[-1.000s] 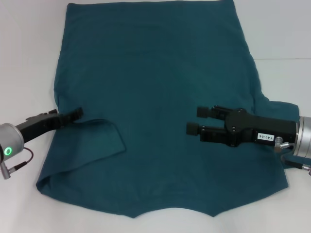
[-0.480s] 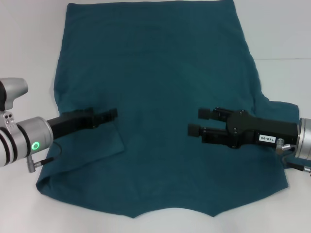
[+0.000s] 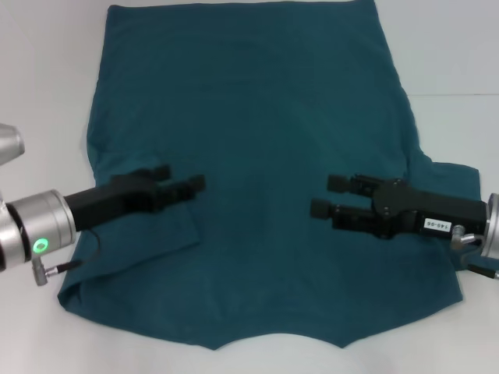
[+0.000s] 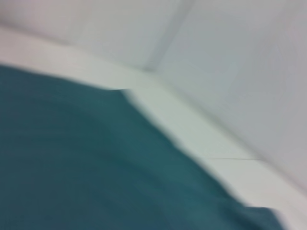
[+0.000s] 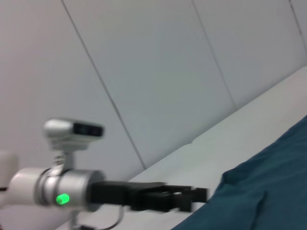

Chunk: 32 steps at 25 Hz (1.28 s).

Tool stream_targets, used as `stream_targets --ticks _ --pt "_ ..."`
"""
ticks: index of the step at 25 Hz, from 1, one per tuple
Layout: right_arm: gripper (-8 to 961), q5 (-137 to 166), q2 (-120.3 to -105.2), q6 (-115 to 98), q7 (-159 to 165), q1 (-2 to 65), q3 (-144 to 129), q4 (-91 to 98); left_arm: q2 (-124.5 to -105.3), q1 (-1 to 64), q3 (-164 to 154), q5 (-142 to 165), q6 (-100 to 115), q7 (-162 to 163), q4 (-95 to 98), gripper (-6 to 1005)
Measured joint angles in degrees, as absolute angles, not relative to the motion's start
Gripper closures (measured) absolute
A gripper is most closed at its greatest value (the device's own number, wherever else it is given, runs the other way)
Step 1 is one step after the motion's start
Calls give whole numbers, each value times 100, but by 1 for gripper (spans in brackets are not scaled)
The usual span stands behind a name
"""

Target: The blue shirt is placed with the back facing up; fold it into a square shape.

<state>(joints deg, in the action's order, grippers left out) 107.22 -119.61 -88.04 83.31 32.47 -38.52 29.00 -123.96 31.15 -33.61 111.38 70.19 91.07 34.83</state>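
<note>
The blue shirt (image 3: 249,117) lies spread flat on the white table, plain side up, with its collar edge toward me. Its left sleeve (image 3: 152,230) is folded inward onto the body, while the right sleeve (image 3: 452,175) still sticks out. My left gripper (image 3: 182,179) hovers open and empty just above the folded sleeve. My right gripper (image 3: 327,195) is open and empty over the shirt's right half, pointing toward the middle. The left wrist view shows blurred shirt fabric (image 4: 72,167), the white table and the wall. In the right wrist view the left gripper (image 5: 199,194) appears beside the shirt (image 5: 268,191).
White table (image 3: 47,93) surrounds the shirt on both sides. A white panelled wall (image 5: 144,62) stands behind the table.
The left gripper moved from the shirt's left edge rightward over the fabric, above the folded sleeve. The right gripper drew back slightly to the right.
</note>
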Motion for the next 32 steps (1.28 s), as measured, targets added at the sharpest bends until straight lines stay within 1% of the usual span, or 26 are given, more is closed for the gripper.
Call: stream_targets --ticks 2,6,11,19,22,26,32 --pt "101 10696 -11961 -8763 8348 3220 -3747 2899 -12401 2999 -3368 11057 7788 8560 3512 99" --pt "101 10622 -11961 -8686 8496 3132 -3431 2887 -12413 2908 -3436 11100 8525 7699 3479 98" --pt "102 10639 -11889 -8488 9133 2993 -3396 3064 -12416 2855 -3800 11134 8774 7313 3493 98" --pt "102 10881 -11823 -7940 10311 2584 -3392 3719 -12418 2848 -4117 11275 8924 6857 3508 98" --pt "102 10976 -11739 -7718 10732 2508 -3355 3847 -12412 2847 -4122 11276 8957 6845 3507 98" --pt "101 11224 -11560 -7411 11412 2515 -3355 3865 -12399 2861 -4187 11284 9078 6828 3515 98" --pt "101 11693 -11357 -7179 12186 2563 -3353 3875 -12399 2859 -4201 11395 9095 6819 3579 99"
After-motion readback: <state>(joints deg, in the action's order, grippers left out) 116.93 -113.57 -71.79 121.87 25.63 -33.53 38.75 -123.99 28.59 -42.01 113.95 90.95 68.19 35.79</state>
